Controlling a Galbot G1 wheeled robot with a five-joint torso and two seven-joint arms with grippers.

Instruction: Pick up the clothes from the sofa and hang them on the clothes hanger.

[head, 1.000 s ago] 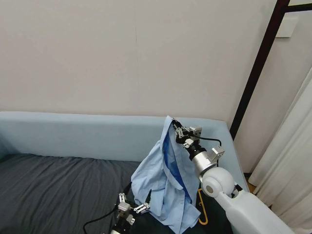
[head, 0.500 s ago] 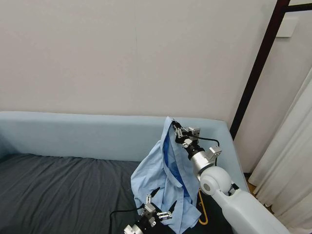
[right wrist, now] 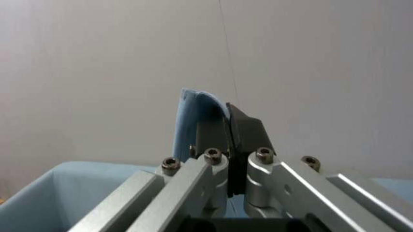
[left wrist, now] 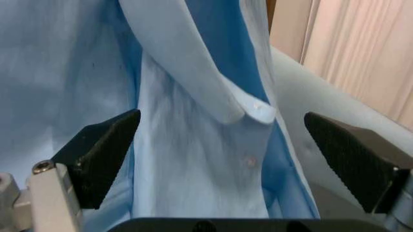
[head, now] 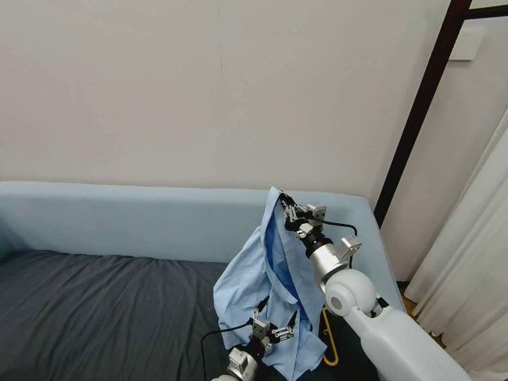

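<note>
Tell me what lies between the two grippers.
Head view: the blue shirt hangs from the shut right gripper down to the open left gripper.

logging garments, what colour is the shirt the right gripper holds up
The shirt is plain light blue, clearest in the left wrist view.

Living room of a home, pale blue sofa [head: 119, 222] with a dark grey seat cushion [head: 79, 309] behind and below the right gripper [head: 284, 205], plain off-white wall [head: 198, 95] beyond it, cream curtain [head: 476, 278] and dark door frame [head: 417, 119] to its right.
</note>
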